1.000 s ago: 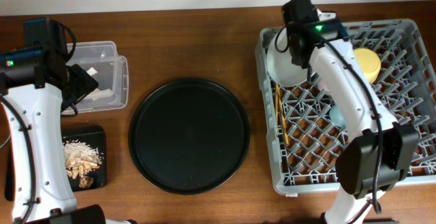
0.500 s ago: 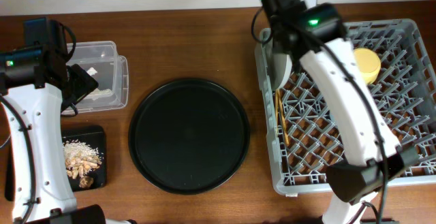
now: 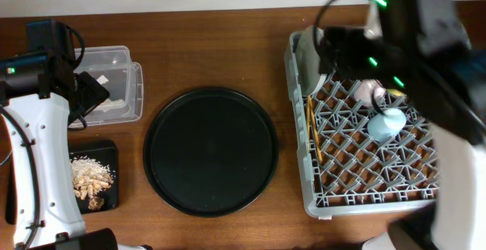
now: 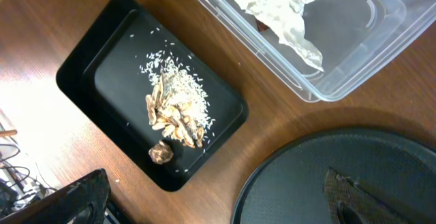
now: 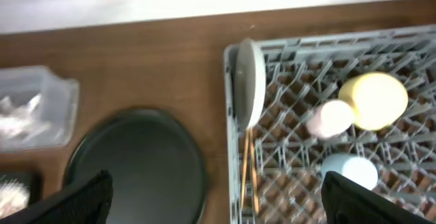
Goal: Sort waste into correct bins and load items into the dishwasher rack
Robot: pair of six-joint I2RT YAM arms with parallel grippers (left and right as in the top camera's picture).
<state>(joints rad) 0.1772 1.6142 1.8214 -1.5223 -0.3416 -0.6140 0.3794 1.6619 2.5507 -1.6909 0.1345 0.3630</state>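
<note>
The grey dishwasher rack [image 3: 302,175] holds the round plate [image 5: 247,88] standing on edge in its back left corner. Beside it lie the chopsticks [image 5: 247,173], the pink cup [image 5: 330,118], the light-blue cup [image 5: 351,171] and the yellow-green bowl [image 5: 373,100]. My right gripper [image 5: 218,207] hangs open and empty high above the rack's left edge; its arm hides the bowl in the overhead view. Crumpled white paper [image 4: 286,13] lies in the clear tub [image 3: 114,56]. Tan food scraps [image 4: 174,108] lie in the small black tray [image 4: 88,60]. My left gripper [image 4: 214,207] is open, empty, above the table near both bins.
A large round black tray [image 3: 211,151] sits mid-table between the bins and the rack, with nothing on it. The left arm [image 3: 38,128] stands over the table's left edge. The raised right arm [image 3: 425,60] blurs across the rack's right half.
My right gripper opened and let go of the plate, which stays on edge in the rack. The right arm then rose up and away. The left arm has not moved.
</note>
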